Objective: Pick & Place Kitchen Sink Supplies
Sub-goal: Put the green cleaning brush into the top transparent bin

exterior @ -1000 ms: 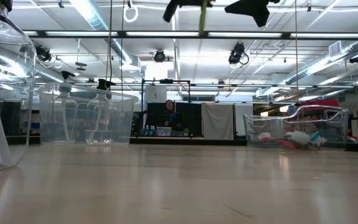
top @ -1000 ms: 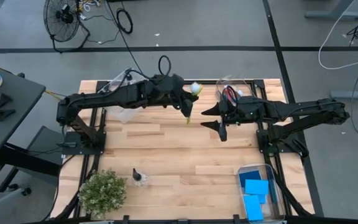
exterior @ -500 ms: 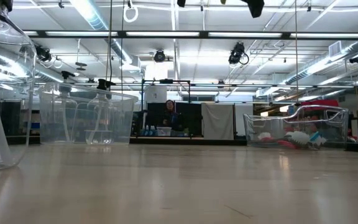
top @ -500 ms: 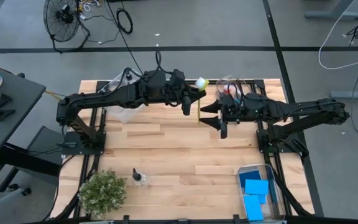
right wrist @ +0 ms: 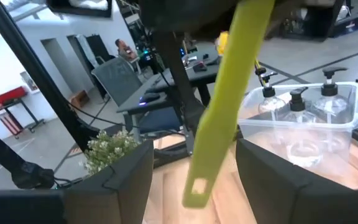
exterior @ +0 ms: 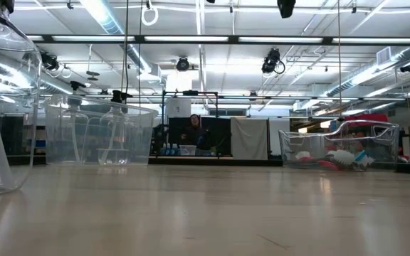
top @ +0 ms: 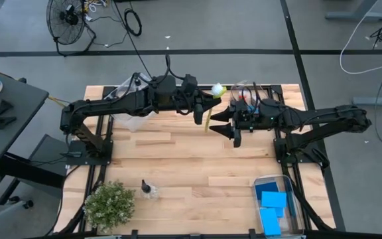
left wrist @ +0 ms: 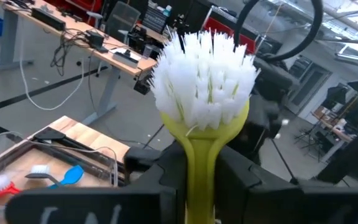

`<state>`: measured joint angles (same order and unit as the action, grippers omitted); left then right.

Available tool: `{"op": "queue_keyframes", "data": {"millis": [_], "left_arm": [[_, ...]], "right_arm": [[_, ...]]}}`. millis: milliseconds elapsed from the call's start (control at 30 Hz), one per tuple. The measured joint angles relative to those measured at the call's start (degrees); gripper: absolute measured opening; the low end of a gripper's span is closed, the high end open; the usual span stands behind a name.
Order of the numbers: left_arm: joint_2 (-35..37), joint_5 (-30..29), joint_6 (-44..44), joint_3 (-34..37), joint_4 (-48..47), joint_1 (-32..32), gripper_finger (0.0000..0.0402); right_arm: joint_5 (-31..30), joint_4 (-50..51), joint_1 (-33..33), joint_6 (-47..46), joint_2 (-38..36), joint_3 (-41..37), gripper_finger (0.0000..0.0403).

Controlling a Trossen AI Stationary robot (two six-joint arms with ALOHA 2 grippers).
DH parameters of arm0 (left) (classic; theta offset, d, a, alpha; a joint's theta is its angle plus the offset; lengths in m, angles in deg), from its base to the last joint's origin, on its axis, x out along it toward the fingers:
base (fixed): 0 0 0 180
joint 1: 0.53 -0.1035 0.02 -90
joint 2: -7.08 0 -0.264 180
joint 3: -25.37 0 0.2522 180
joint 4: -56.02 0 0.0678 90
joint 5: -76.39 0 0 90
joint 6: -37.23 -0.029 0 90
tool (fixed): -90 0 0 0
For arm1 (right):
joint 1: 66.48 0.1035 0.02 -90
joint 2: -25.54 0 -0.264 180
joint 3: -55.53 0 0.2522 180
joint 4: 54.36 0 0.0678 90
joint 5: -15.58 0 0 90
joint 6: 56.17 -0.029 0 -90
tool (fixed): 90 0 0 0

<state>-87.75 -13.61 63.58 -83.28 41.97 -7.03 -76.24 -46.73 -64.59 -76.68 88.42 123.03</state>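
A yellow-green brush [top: 209, 106] with a white bristle head [left wrist: 204, 68] is in the air over the table's far middle. My left gripper [top: 203, 109] reaches in level from the left and is shut on it. My right gripper [top: 225, 127] faces it from the right, open. In the right wrist view its two fingers [right wrist: 120, 177] stand on either side of the brush's handle [right wrist: 222, 106], apart from it. In the low view only a dark fingertip [exterior: 286, 6] shows at the top edge. My left gripper pinches the brush's neck [left wrist: 194, 171], just below the bristle head, between its two fingers. The fingers come level from the table's left and lie across the brush. The brush is lifted clear, roughly upright, head up, its handle end [right wrist: 197, 186] hanging free below.
A clear bin with bottles [top: 128, 109] stands far left and a clear bin with brushes [top: 247, 91] far right. A bin of blue sponges [top: 274, 202] is at the near right. A potted plant [top: 110, 204] and a small bottle [top: 148, 189] stand near left.
Both grippers have tipped up to level and risen, leaving the low view almost entirely. The brush has gone up with my left gripper, its head swinging a little toward the table's right. My right gripper has stayed open beside the handle.
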Motion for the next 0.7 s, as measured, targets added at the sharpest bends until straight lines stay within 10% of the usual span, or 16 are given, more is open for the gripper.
{"op": "queue_keyframes", "data": {"millis": [700], "left_arm": [[0.0,0.2,0.0,0.0,-0.3,0.0,0.0048]], "right_arm": [[-2.2,-4.2,-0.5,1.5,4.1,0.0,0.0214]]}}
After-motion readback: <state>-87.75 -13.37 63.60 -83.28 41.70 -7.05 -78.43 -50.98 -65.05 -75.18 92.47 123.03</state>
